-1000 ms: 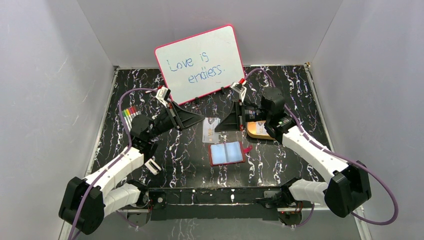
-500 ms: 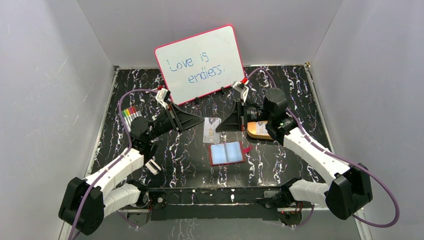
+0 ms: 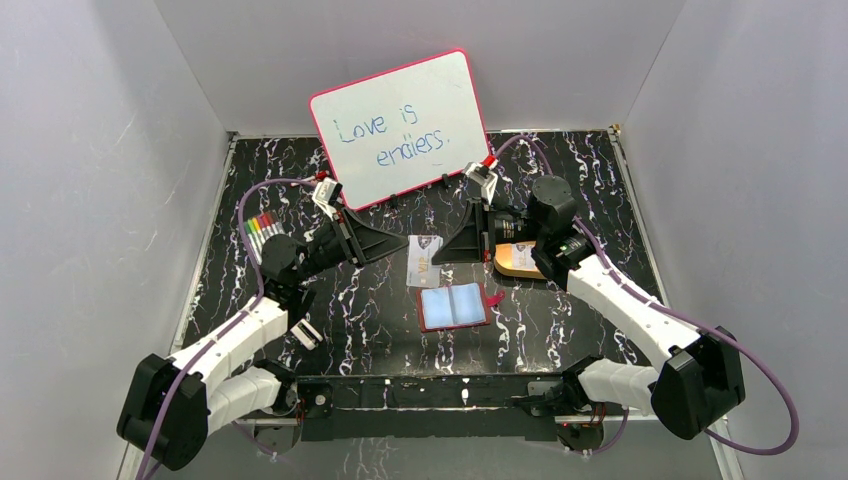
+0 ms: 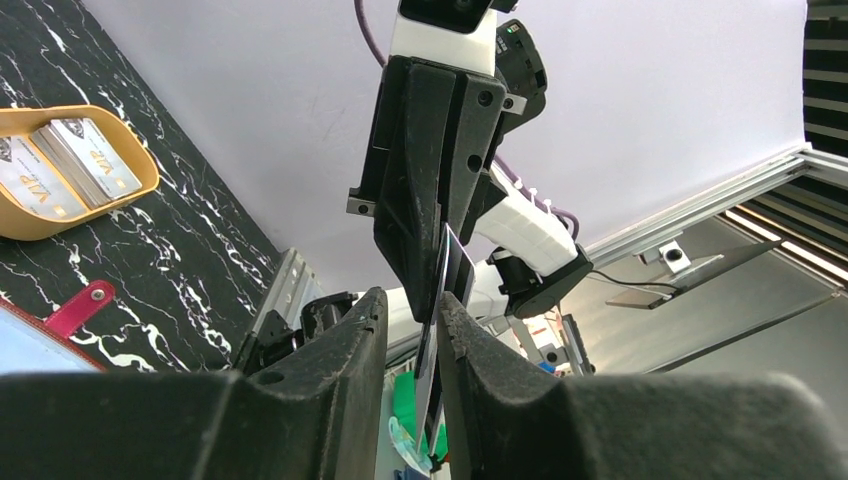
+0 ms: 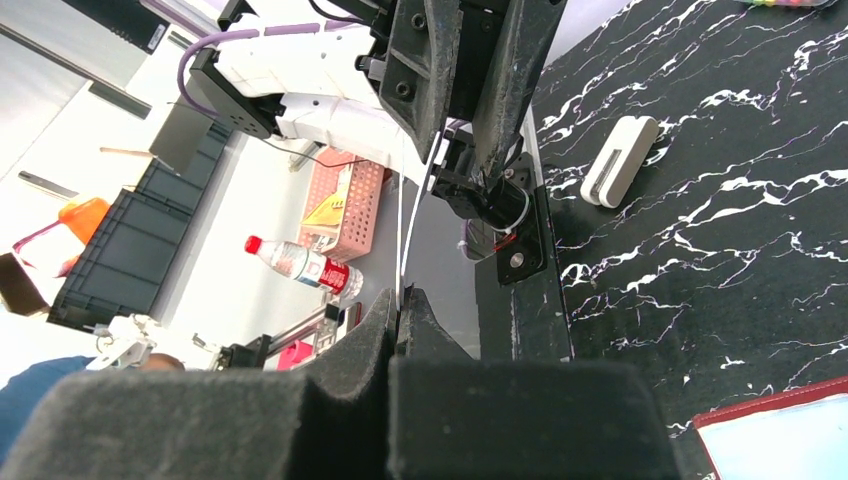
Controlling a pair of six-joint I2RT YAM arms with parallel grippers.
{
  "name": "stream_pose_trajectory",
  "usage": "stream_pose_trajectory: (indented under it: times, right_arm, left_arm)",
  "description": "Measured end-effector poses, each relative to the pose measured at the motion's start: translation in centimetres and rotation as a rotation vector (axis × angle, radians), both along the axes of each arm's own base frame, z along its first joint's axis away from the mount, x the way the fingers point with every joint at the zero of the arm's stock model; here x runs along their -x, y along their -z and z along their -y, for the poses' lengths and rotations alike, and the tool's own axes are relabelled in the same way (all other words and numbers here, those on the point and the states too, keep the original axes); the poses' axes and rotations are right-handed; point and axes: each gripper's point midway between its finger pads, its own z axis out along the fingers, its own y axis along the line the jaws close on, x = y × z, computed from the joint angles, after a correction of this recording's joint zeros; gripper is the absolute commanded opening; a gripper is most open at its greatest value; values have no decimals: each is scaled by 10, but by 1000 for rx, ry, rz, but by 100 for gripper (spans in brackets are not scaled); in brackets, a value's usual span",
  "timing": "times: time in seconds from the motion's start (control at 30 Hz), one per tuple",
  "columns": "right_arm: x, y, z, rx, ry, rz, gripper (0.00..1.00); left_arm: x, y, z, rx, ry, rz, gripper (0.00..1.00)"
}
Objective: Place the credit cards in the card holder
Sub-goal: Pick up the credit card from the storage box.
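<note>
My right gripper pinched two credit cards by their edges, just behind the open card holder. My left gripper stood a little open around them. They looked thin, stiff and slippery.

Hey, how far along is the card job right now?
Early. Nothing looks done: no card shows in the pale blue pockets of the open dark-red card holder. In hand: the right pincer is shut on two whitish cards between the arms; the left pincer straddles their other edges, jaws apart. Left: slot those cards, then at least two more cards in the yellow-orange oval tray.
</note>
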Motion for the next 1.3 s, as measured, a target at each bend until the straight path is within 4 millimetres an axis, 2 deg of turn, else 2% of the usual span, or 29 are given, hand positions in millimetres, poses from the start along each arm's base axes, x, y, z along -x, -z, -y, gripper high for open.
stream_pose_trajectory:
  times: [0.73,0.93,1.0,1.03,1.1,1.17,1.23,1.3]
  right_arm:
    - [2,0,5,6,-23,-28,0]
    - [3,2,5,12,-38,-36,0]
    - [-1,4,2,14,-23,-40,0]
    - [-2,6,0,17,-21,-45,0]
    - [0,6,-1,15,-28,-42,0]
    - [1,6,-1,13,-32,-38,0]
    - [2,5,-1,10,-38,-31,0]
    - [3,5,-1,10,-43,-31,0]
  left_arm:
    - [4,-4,13,-42,39,123,20]
    - [6,-2,15,-50,57,124,10]
    - [14,-2,19,-54,96,129,7]
    - [20,-1,21,-59,122,132,9]
    - [26,4,24,-72,152,125,21]
    - [27,5,25,-76,157,127,27]
    - [27,7,25,-83,162,117,27]
    - [27,9,25,-87,166,111,17]
